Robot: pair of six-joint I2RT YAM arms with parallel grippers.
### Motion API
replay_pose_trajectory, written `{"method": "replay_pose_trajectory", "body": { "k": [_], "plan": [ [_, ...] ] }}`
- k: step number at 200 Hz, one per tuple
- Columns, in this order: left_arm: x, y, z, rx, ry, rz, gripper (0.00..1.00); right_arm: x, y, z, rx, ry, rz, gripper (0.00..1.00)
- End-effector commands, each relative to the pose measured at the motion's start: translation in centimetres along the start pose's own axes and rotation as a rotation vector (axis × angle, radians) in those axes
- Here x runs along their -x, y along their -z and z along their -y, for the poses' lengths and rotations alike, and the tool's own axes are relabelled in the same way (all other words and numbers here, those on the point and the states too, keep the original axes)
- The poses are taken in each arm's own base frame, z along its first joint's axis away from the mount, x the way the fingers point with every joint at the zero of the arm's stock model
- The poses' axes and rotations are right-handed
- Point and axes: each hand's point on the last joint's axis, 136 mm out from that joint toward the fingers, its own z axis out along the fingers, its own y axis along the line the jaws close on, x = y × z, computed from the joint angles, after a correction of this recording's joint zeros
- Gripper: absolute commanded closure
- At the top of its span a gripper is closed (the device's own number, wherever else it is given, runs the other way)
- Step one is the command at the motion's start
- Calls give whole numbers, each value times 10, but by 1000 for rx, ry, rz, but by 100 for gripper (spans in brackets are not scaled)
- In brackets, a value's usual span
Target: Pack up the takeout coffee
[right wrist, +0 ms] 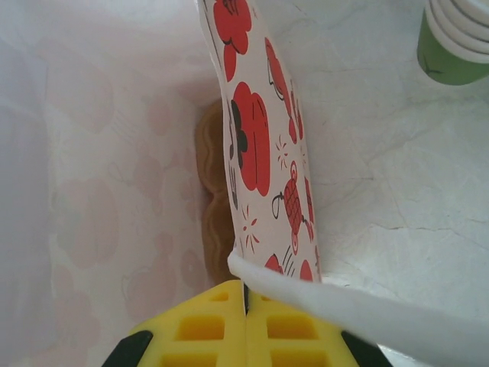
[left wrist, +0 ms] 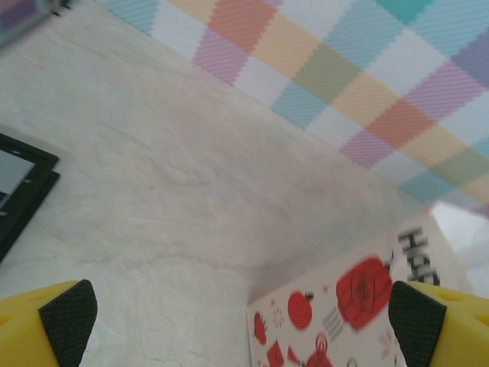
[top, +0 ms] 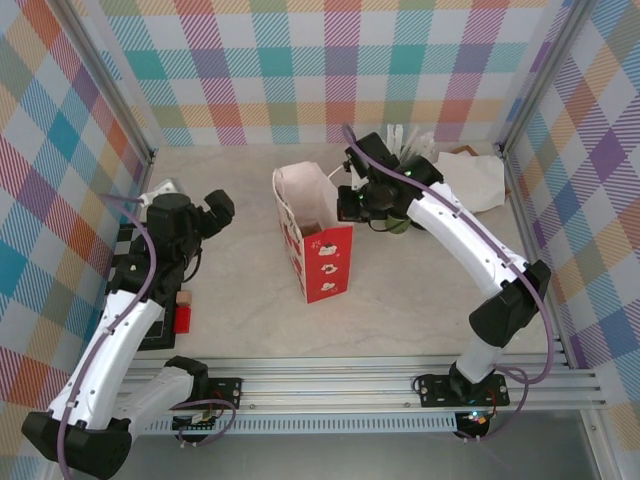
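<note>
Yellow fingers (right wrist: 206, 329) of the right gripper (right wrist: 246, 302) are clamped together on the paper bag (right wrist: 256, 153) at its rim. A stack of green cups stands on the worktop (right wrist: 397, 191) near the bag. The picture's edge cuts the stack off. Something brown (right wrist: 214, 206) inside the bag is unclear. The left gripper (left wrist: 243, 336) has its fingers wide apart, holding nothing.

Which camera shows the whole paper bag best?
Top external: the paper bag stands whole, open. Left wrist catches one printed corner; right wrist sees its wall up close, pinched by the right gripper.
</note>
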Motion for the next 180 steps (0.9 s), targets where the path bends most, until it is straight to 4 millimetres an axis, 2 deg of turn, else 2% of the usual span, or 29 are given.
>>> {"method": "replay_pose_trajectory", "body": {
  "k": [1, 44, 96, 121, 157, 180],
  "plan": [
    [15, 12, -22, 109, 68, 76, 0, -6, -13, 0, -26, -20, -7, 100],
    [12, 11, -25, 128, 59, 63, 0, -9, -26, 10, -83, -26, -14, 98],
    [6, 1, -20, 117, 64, 34, 0, -7, -23, 17, -88, -116, 54, 94],
    [6, -2, -17, 110, 55, 23, 0, -6, -19, 13, -62, -76, 60, 81],
    [6, -4, -16, 117, 46, 21, 0, -6, -4, 5, -44, 80, 34, 47],
    [8, -4, -16, 116, 43, 25, 0, -10, 12, 8, -66, 209, 18, 36]
  ]
}}
